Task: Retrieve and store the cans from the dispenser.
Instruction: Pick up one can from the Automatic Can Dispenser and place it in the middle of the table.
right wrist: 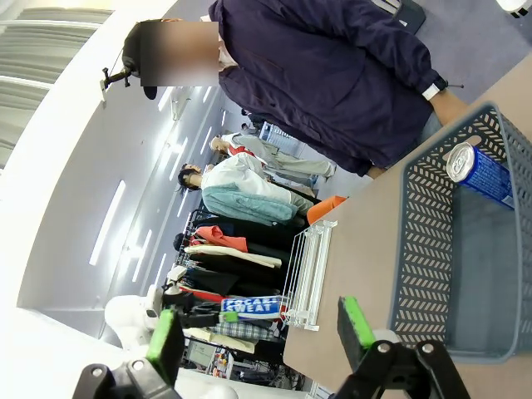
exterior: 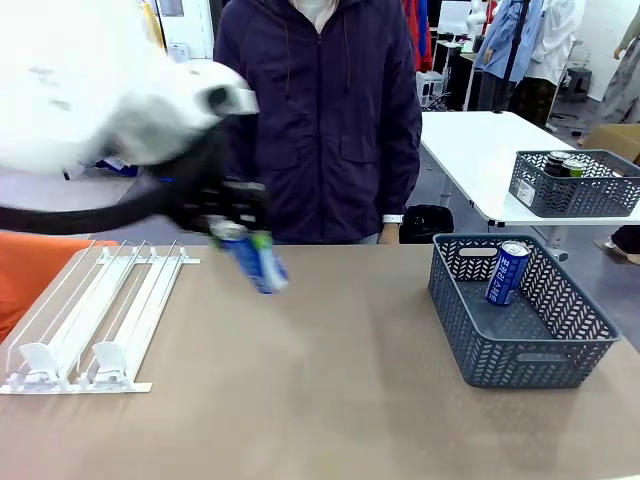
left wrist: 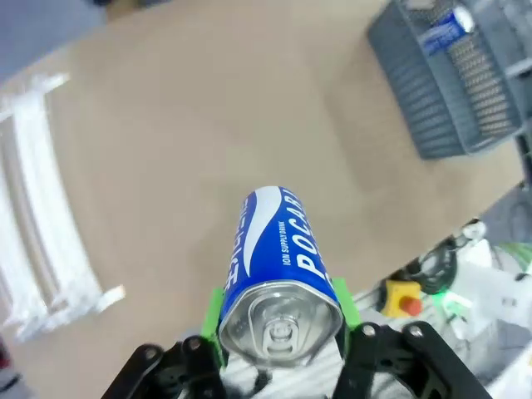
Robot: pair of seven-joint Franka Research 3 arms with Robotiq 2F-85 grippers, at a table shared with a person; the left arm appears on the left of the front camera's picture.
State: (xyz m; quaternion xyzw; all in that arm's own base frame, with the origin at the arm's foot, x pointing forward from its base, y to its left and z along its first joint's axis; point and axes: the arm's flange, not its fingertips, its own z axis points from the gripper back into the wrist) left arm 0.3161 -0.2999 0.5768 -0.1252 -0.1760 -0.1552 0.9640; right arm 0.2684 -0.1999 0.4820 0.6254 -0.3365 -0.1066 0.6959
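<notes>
So over on the left side of the table there's the dispenser [exterior: 95, 315], a flat white rack of rails with two little pusher blocks [exterior: 70, 362] at its near end, and its lanes look empty. Just to the right of it the left arm [exterior: 110, 110] comes in blurry, and the left gripper [exterior: 240, 235] is clamped on a blue can [exterior: 258, 262], holding it tilted in the air above the tabletop [exterior: 320, 380]. From the left wrist camera that can [left wrist: 278, 270] sits snug between the green pads [left wrist: 214, 320], silver top facing the lens, white lettering down the side. Further right is the dark grey basket [exterior: 520, 315] with a second blue can [exterior: 507, 272] leaning inside against the far wall. The right gripper [right wrist: 262, 332] hangs beside that basket with its fingers spread wide, nothing between them. A person in a dark jacket [exterior: 320, 110] stands at the far edge. Behind, another basket [exterior: 575, 185] with dark cans sits on a white table.
</notes>
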